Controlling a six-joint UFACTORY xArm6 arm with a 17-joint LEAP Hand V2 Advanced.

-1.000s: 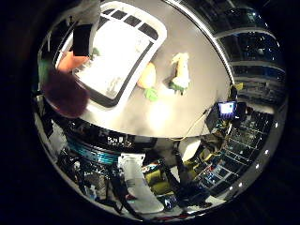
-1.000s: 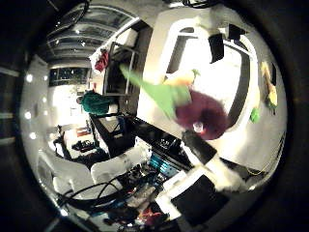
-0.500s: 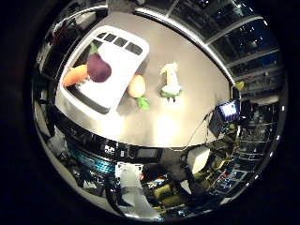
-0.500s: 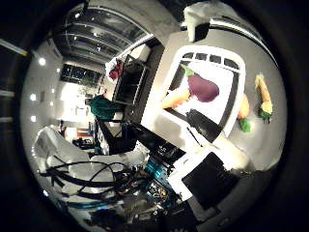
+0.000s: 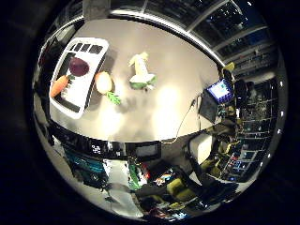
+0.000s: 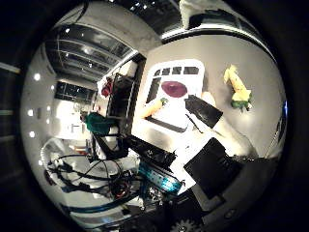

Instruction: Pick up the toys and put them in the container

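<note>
The white-and-black hand (image 6: 212,140) holds nothing and hangs high, well clear of the grey table (image 5: 164,93); whether its fingers are curled cannot be told. Far below it, a purple eggplant toy (image 5: 78,66) and an orange carrot toy (image 5: 59,86) lie in the white rectangular container (image 5: 91,77). A pale round vegetable toy with green leaves (image 5: 105,84) lies just beside the container, and a yellow corn toy (image 5: 140,70) lies farther off.

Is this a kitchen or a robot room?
Probably a robot lab, not a kitchen. Toy vegetables, a purple eggplant and a carrot, lie in a white container on a grey table, and a lit monitor and equipment racks stand around it.
</note>
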